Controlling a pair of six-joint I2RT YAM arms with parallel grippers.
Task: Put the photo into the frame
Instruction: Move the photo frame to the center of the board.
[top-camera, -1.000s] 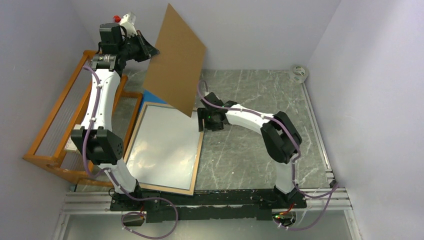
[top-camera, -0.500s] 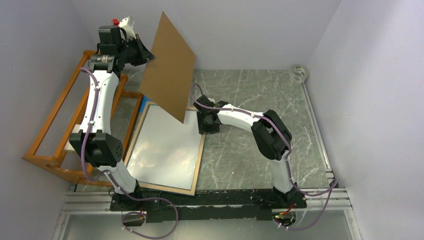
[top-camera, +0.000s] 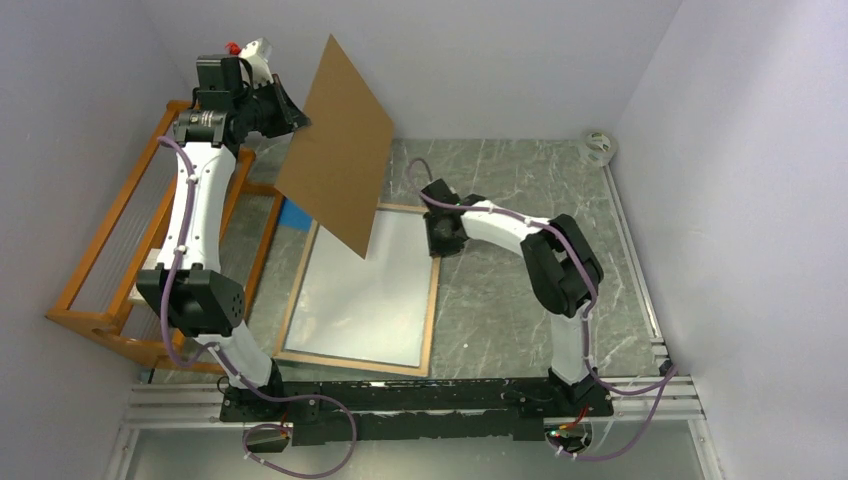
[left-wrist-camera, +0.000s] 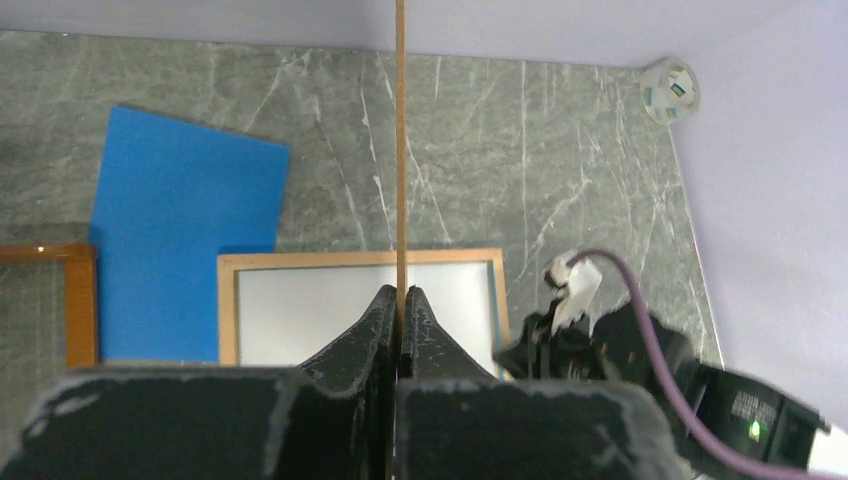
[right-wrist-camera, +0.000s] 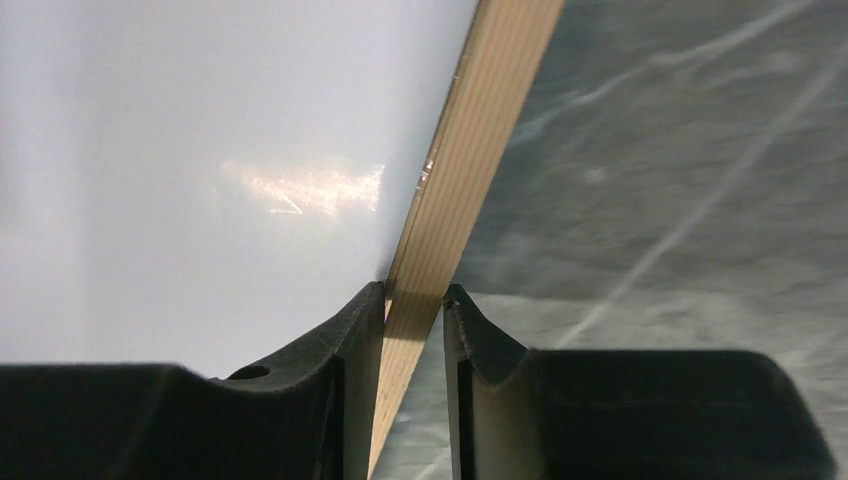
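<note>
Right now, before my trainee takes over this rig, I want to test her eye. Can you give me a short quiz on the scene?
1. True or false: the left gripper holds the flat brown backing board aloft.
2. The right gripper straddles which rail of the light-wood rectangular frame? A: near. B: right. C: left.
3. What colour is the flat pad by the frame's far left corner?
Key: 1 true; 2 B; 3 blue.
</note>
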